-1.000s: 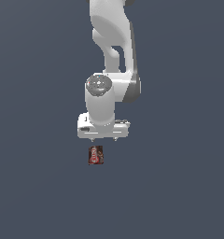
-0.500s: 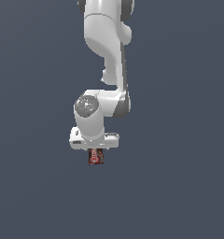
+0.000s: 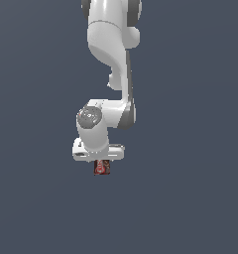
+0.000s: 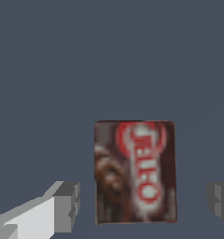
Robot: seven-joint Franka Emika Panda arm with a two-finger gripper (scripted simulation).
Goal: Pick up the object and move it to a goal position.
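The object (image 3: 102, 167) is a small dark red-brown package with a red-and-white label. In the exterior view it sits just under the white hand (image 3: 98, 151) of my arm and is narrower than it. In the wrist view the package (image 4: 135, 172) lies between my two grey fingertips, one (image 4: 67, 205) on one side and the other (image 4: 221, 198) on the other. Floor shows in a gap on each side. My gripper (image 4: 144, 201) is open around the package and does not touch it.
A plain dark grey-blue floor (image 3: 190, 198) fills both views. The white arm (image 3: 111, 44) rises from the gripper toward the top of the exterior view. No goal marker shows.
The gripper has moved toward the exterior view's left and come down over the package, which has stayed in place. The gap between hand and package has closed.
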